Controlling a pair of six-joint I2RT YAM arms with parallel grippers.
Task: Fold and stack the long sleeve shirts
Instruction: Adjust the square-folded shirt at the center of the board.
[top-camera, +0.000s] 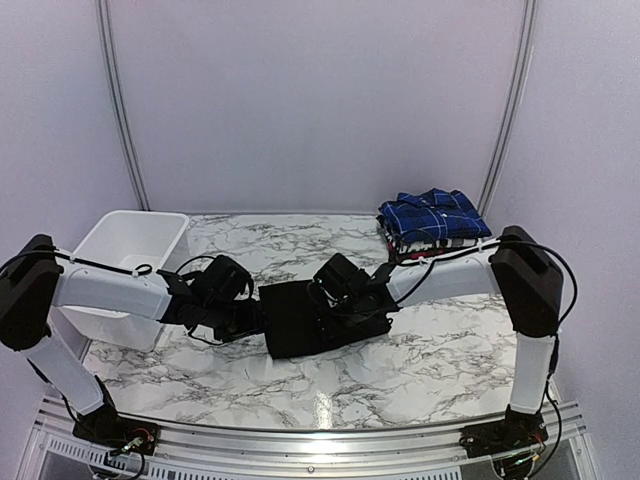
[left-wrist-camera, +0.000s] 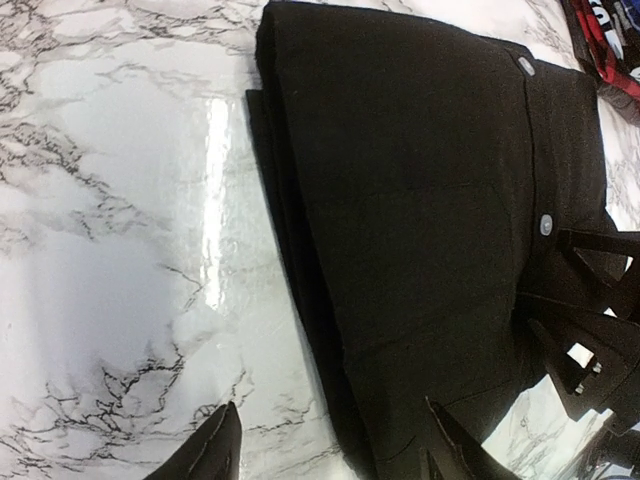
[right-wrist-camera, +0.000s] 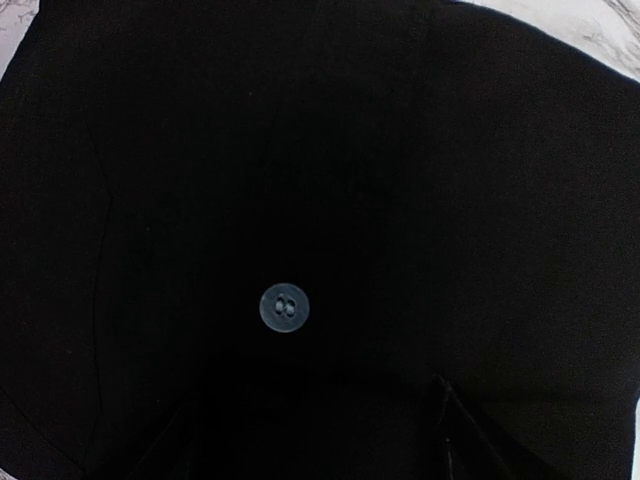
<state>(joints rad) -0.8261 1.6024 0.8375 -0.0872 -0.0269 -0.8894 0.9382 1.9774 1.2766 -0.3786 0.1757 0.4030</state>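
The black long-sleeve shirt (top-camera: 322, 320) lies folded in a rectangle on the marble table. It shows in the left wrist view (left-wrist-camera: 420, 200) with its button placket. My left gripper (top-camera: 256, 318) is open at the shirt's left edge; in its wrist view (left-wrist-camera: 330, 452) one finger is over bare marble and the other over the cloth. My right gripper (top-camera: 338, 298) is low over the shirt's top. In its wrist view (right-wrist-camera: 315, 450) the fingers stand apart over black cloth, near a pale button (right-wrist-camera: 284, 307). The folded plaid shirts (top-camera: 432, 220) are stacked at the back right, blue-and-white on top.
A white plastic basket (top-camera: 112, 232) stands at the left, behind my left arm. Purple walls close in the back and sides. The right arm's fingers (left-wrist-camera: 590, 340) show at the right edge of the left wrist view.
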